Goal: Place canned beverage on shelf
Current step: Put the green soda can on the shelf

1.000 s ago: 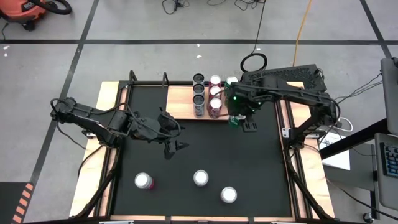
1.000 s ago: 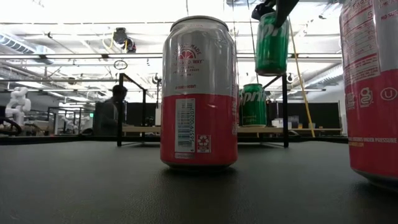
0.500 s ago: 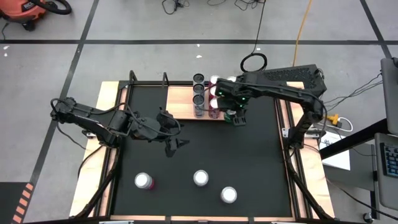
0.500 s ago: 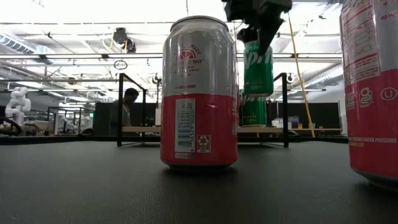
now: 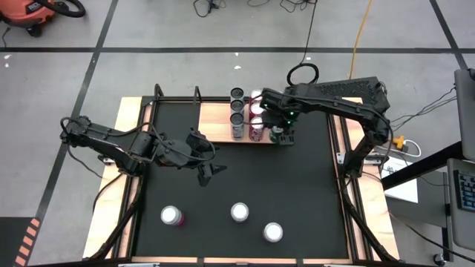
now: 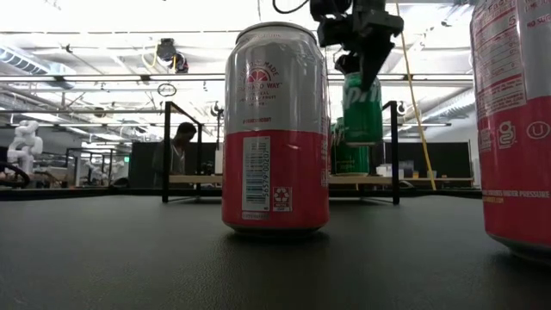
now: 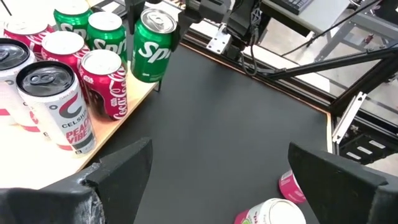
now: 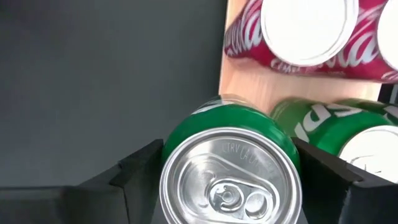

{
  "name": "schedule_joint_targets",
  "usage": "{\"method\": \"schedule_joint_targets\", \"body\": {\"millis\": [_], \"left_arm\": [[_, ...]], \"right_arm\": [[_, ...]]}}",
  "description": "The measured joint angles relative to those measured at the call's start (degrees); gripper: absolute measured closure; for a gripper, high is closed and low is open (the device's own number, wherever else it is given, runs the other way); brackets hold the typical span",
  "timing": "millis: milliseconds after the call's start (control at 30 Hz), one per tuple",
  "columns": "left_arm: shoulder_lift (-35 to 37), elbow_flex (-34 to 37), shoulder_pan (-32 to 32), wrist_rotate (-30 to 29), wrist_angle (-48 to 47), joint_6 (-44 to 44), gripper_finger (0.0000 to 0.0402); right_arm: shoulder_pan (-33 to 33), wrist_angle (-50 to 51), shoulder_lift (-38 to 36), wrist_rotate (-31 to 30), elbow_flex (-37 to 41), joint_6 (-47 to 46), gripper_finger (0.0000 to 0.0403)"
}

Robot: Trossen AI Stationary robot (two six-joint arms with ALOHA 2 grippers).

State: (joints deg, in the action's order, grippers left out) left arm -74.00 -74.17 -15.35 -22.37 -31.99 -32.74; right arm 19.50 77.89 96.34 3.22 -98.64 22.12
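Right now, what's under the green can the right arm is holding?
The green can hangs in the right hand, over the edge of the shelf where the black mat begins. Another green can stands beside it. The spot directly beneath is hidden.

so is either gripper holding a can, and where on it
The right gripper holds a green Sprite can by its upper sides, lifted at the shelf edge. The left gripper is open, empty.
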Motion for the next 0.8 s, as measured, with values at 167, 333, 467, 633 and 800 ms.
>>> {"method": "schedule_joint_targets", "body": {"millis": [167,333,467,633,800], "left_arm": [[0.0,0.0,0.0,0.0,0.0,0.0,0.0027],[0.0,0.0,0.0,0.0,-0.1,0.0,0.0027],[0.0,0.0,0.0,-0.2,-0.1,0.0,0.0027],[0.0,0.0,0.0,-1.0,-0.1,0.0,0.0027],[0.0,0.0,0.0,-1.3,-0.1,0.2,0.0027]], "right_arm": [[1.8,-2.1,-0.5,1.7,2.0,3.9,0.0131],[2.6,-3.1,-0.5,3.0,2.3,4.7,0.0131],[3.0,-2.8,-0.5,3.0,2.3,5.0,0.0131],[3.6,-3.2,-0.5,3.1,2.3,5.1,0.0131],[4.0,-4.2,-0.5,3.0,2.3,3.8,0.0131]]}}
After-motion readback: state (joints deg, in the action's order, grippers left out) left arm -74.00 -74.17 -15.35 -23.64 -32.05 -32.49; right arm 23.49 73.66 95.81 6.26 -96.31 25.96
